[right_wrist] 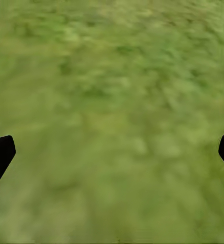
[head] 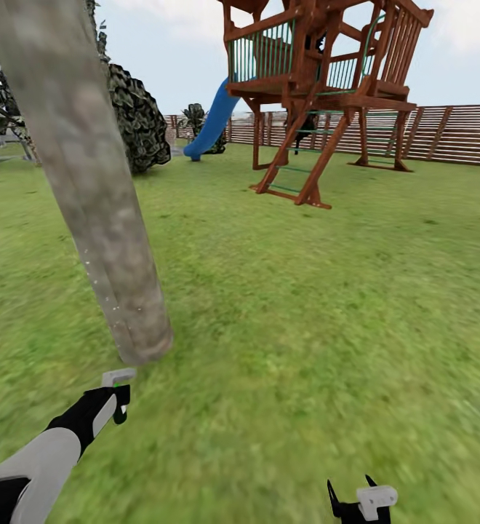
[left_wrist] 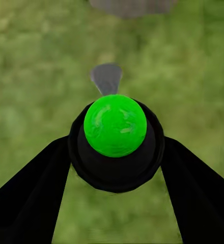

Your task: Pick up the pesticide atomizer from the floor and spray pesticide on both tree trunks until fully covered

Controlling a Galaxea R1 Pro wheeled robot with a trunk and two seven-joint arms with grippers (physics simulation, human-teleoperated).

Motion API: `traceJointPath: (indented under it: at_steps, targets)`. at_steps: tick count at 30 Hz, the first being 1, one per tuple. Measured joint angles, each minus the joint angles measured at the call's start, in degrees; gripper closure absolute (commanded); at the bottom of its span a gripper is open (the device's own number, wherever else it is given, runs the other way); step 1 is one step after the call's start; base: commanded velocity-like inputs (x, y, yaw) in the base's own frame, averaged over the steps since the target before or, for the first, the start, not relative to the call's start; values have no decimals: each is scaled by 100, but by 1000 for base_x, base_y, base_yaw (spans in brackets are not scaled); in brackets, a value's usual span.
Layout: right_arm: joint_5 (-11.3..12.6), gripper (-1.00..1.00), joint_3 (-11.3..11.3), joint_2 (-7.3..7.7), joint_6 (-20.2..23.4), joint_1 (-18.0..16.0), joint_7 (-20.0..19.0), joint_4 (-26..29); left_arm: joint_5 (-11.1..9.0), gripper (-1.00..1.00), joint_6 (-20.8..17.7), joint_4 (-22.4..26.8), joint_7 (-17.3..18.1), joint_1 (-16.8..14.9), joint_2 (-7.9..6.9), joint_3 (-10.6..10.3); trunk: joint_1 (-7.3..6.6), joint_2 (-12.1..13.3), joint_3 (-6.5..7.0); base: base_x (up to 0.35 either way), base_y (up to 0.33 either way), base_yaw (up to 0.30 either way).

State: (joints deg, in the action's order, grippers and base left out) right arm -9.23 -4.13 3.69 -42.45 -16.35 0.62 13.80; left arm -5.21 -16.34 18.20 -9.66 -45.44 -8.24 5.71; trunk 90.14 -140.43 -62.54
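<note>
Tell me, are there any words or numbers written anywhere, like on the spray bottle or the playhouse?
There are none to read.
The pesticide atomizer in the left end effector: green and black with a small white patch, no writing readable.
The wooden playhouse and blue slide: no signs or numbers.
The tree trunk and fence: no writing.

- Tree trunk (head: 87, 189): top cut off at upper left edge of head view; crown not visible.
- Right gripper (head: 362, 502): cut by bottom edge, lower right.
- Atomizer (left_wrist: 115, 127): body partly hidden behind green cap, left wrist view.
- Grass (right_wrist: 112, 101): blurred, no detail.
- Play tower (head: 320, 87): roof cut at top edge.
</note>
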Motion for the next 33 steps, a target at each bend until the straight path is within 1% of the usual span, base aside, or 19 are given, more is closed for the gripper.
traceJointPath:
  at_steps: [4, 10, 13, 16, 18, 21, 29, 33]
  targets:
    - [0, -100, 0, 0, 0, 0, 0, 0, 0, 100, -1, -2, -11, 0, -2, 0, 0, 0, 0, 174, -234, 25]
    - [0, -100, 0, 0, 0, 1, 0, 0, 5, 100, -64, -2, -49, 0, -28, 13, 0, 0, 0, 174, -231, 260]
    - [1, -100, 0, 0, 0, 0, 0, 0, 19, 100, -414, 19, -49, 0, -38, 14, 0, 0, 0, 238, -188, 277]
    - [0, -100, 0, 0, 0, 1, 0, -3, 34, 100, -519, 34, -57, -1, -15, 1, 0, 0, 0, 134, -98, 277]
    - [1, -100, -1, 0, 0, 2, 0, -1, 20, 100, -512, 23, -63, 0, -4, 0, 0, 0, 0, 15, -11, 236]
    - [1, -100, 0, 0, 0, 0, 0, 0, 9, 100, -501, 32, -66, 0, -3, 0, 0, 0, 0, 2, -98, 47]
    - [6, -100, 0, 0, 0, 1, 0, -2, 9, 100, -502, 34, -75, 0, 6, -4, 0, 0, 0, 0, -259, 3]
    - [3, -100, 0, 0, 0, 3, 0, -7, 13, 100, -502, 39, -75, 0, 32, -3, 0, 0, 0, 0, -269, 170]
